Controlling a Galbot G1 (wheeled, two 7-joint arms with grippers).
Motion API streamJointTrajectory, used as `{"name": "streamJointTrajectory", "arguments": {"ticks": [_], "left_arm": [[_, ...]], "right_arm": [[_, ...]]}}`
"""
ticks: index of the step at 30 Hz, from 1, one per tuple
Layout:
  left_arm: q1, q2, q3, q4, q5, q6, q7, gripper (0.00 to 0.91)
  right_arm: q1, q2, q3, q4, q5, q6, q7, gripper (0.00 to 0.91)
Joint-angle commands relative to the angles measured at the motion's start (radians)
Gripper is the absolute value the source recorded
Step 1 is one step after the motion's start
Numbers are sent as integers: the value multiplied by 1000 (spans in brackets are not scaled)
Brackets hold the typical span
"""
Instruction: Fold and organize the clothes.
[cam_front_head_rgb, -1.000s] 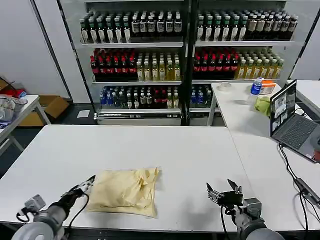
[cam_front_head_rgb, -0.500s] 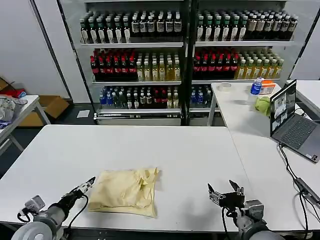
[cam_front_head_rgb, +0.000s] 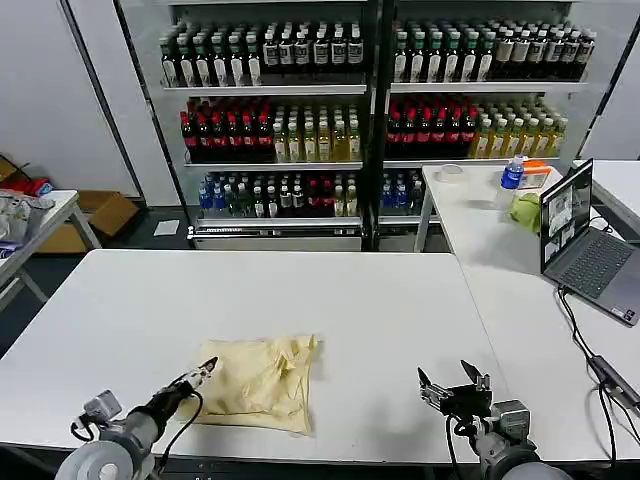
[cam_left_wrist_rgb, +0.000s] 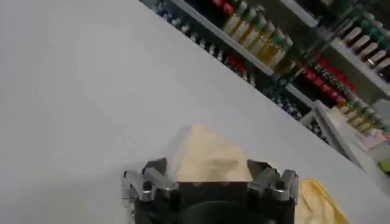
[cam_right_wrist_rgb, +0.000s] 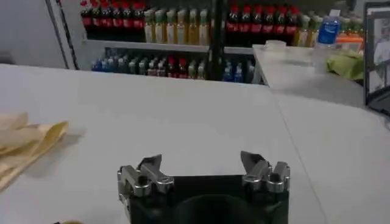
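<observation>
The clothes, one pale cream-yellow T-shirt (cam_front_head_rgb: 258, 380), lie folded into a rough rectangle near the front edge of the white table (cam_front_head_rgb: 330, 300). My left gripper (cam_front_head_rgb: 204, 371) has reached the shirt's left edge. In the left wrist view this gripper (cam_left_wrist_rgb: 207, 175) is open, and the shirt's (cam_left_wrist_rgb: 210, 158) near corner lies between and just past the fingertips. My right gripper (cam_front_head_rgb: 455, 385) hovers low over bare table to the right of the shirt. In its wrist view the right gripper (cam_right_wrist_rgb: 201, 165) is open and holds nothing, with the shirt (cam_right_wrist_rgb: 24, 143) well off to one side.
An open laptop (cam_front_head_rgb: 585, 250) with a cable (cam_front_head_rgb: 600, 370) sits on the right-hand table, with a lime-green lump (cam_front_head_rgb: 527, 210) and a blue bottle (cam_front_head_rgb: 512, 172) behind it. Shelves of bottles (cam_front_head_rgb: 300, 120) stand beyond the table. A side table (cam_front_head_rgb: 30, 230) is at the far left.
My left gripper has moved down at the shirt's left edge. The right gripper has barely moved.
</observation>
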Motion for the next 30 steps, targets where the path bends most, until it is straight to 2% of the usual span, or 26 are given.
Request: {"name": "streamJointTrajectory", "arguments": {"ticks": [1, 5, 8, 10, 11, 19, 30], "left_arm": [[-52, -7, 54, 66, 60, 1, 36, 907], [-74, 8, 48, 86, 66, 0, 57, 887], [-78, 11, 50, 91, 59, 1, 62, 514], [-74, 4, 57, 86, 57, 1, 68, 101], [-71, -3, 59, 83, 50, 1, 71, 50], [-70, -15, 51, 82, -13, 1, 113, 10], [-72, -34, -29, 92, -163, 3, 110, 10]], "right_arm": [[-3, -4, 0, 0, 0, 0, 0, 907], [-3, -12, 3, 1, 2, 0, 0, 907], [-3, -16, 7, 1, 4, 0, 0, 907], [-3, -16, 9, 1, 5, 0, 0, 907], [-3, -16, 9, 0, 5, 0, 0, 907], [6, -15, 6, -6, 8, -3, 3, 907], [6, -10, 6, -3, 6, -5, 5, 907]]}}
